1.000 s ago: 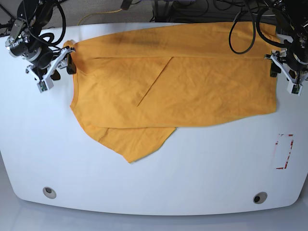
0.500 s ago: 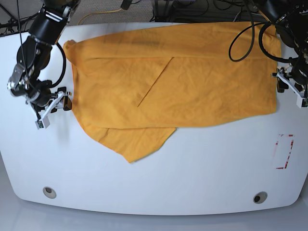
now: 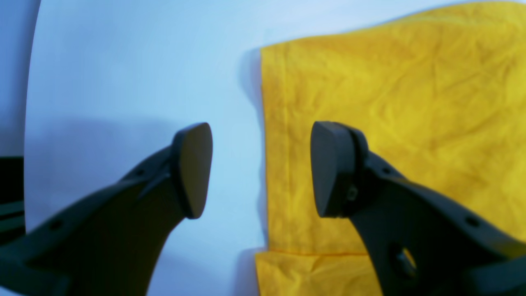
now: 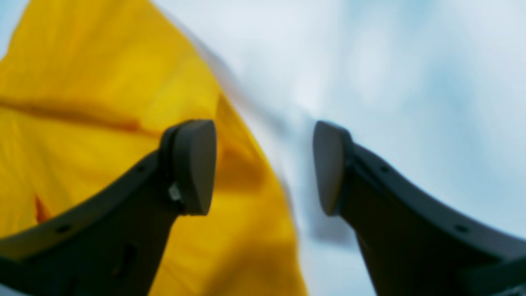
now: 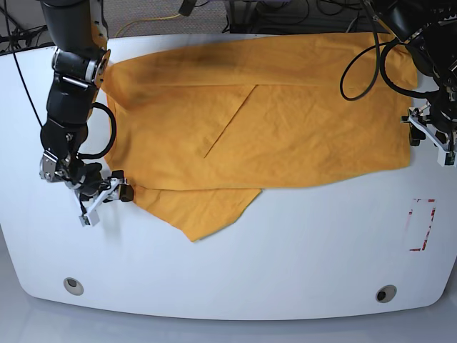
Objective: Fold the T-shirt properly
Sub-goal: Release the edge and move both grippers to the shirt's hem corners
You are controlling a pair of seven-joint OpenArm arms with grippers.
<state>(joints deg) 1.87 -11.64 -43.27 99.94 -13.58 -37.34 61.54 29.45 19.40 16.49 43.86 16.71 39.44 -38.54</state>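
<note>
Near edge of the white bench [image 5: 285, 279]: two round holes [image 5: 73, 286], one toward each front corner, and a red-marked rectangle [image 5: 421, 224] on the base view's right side. None of these appear in either wrist view.

T-shirt [image 5: 257, 121]: orange-yellow, lying flat across the far half of the bench, partly folded, with a diagonal fold line on its upper layer and one pointed flap [image 5: 200, 214] reaching toward the front. The far hem runs along the bench's back edge.

Right gripper [image 5: 107, 196]: at the base view's left, low over the bench just beside the shirt's near left corner. Its wrist view shows the fingers [image 4: 193, 164] spread apart with nothing between them, cloth behind one and bare bench behind the other; that picture is blurred, and contact with the cloth cannot be told.

Left gripper [image 5: 428, 134]: at the base view's right, at the shirt's side edge. Its wrist view, sharp, shows released fingers [image 3: 333, 168] straddling the straight hemmed edge, one over cloth, one over bench, and a second layer edge [image 3: 312, 257] below, detail too small in the base view.

Far side: dark cables [image 5: 364, 50] loop over the shirt's far right corner; both arms are cut off at the top of the picture.
</note>
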